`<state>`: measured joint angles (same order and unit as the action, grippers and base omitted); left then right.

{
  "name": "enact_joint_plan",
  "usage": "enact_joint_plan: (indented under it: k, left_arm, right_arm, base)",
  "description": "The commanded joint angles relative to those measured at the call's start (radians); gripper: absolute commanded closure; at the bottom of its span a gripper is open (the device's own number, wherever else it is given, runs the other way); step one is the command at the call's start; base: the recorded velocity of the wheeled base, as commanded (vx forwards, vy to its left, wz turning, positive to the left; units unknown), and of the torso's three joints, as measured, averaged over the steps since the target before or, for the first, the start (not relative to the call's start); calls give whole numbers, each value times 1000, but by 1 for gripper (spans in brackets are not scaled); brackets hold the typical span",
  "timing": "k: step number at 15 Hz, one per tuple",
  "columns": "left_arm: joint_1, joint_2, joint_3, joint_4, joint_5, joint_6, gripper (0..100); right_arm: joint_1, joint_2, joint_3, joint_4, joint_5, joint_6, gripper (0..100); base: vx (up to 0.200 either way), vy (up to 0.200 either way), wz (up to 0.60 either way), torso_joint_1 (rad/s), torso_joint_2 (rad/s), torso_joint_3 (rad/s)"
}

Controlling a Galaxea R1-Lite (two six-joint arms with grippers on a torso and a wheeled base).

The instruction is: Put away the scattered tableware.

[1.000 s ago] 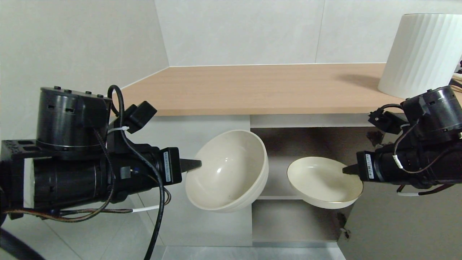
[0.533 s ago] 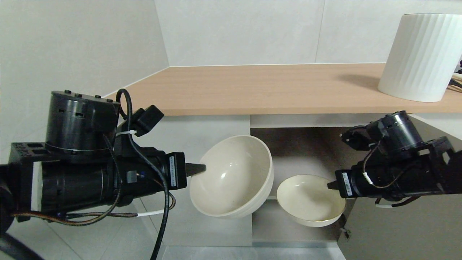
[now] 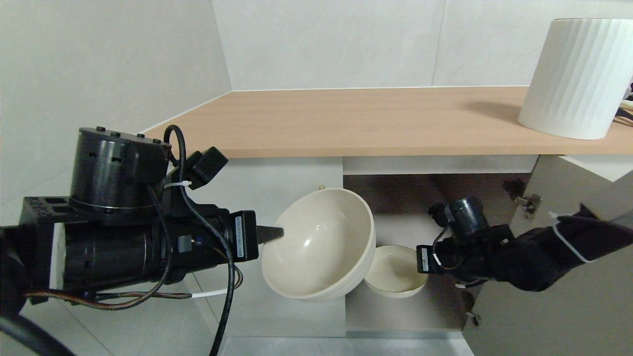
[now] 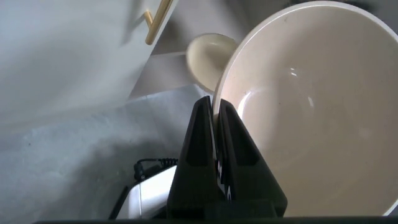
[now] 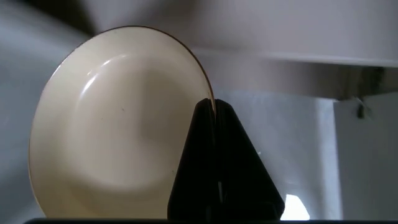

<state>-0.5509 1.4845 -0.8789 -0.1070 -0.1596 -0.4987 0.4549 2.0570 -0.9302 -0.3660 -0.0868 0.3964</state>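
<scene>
My left gripper (image 3: 275,232) is clamped on the rim of the bowl (image 3: 316,247), which is held tilted in the air in front of the shut door (image 3: 277,173). My right gripper (image 5: 213,115) is pinched on the plate (image 3: 395,269) rim. The plate is inside the open cabinet (image 3: 395,198) under the counter (image 3: 346,118), just behind the bowl. I can't tell if the plate rests on the shelf. A white bin (image 3: 578,74) stands on the counter at the far right.

Wooden countertop (image 3: 356,121) against pale tiled walls (image 3: 321,44), open grey cabinet (image 3: 410,193) beneath, white ribbed bin (image 3: 576,79) on top.

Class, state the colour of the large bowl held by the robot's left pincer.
Plain cream, with no pattern. The large bowl shows best in the head view.
</scene>
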Motion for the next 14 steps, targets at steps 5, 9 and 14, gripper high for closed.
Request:
enact_joint_plan:
  k: [5, 9, 14]
  left_arm:
    - [-4, 5, 0, 0, 0, -1, 100]
    - [-14, 7, 1, 0, 0, -1, 100]
    - [-15, 14, 1, 0, 2, 0, 100]
  right_arm:
    - [-82, 305, -121, -195, -137, 65, 100]
    - [-113, 379, -226, -191, -215, 94, 100]
    - [-124, 440, -328, -186, -269, 94, 100]
  base:
    - [0, 0, 0, 0, 0, 0]
    - [0, 0, 0, 0, 0, 0]
    - [0, 0, 0, 0, 0, 0]
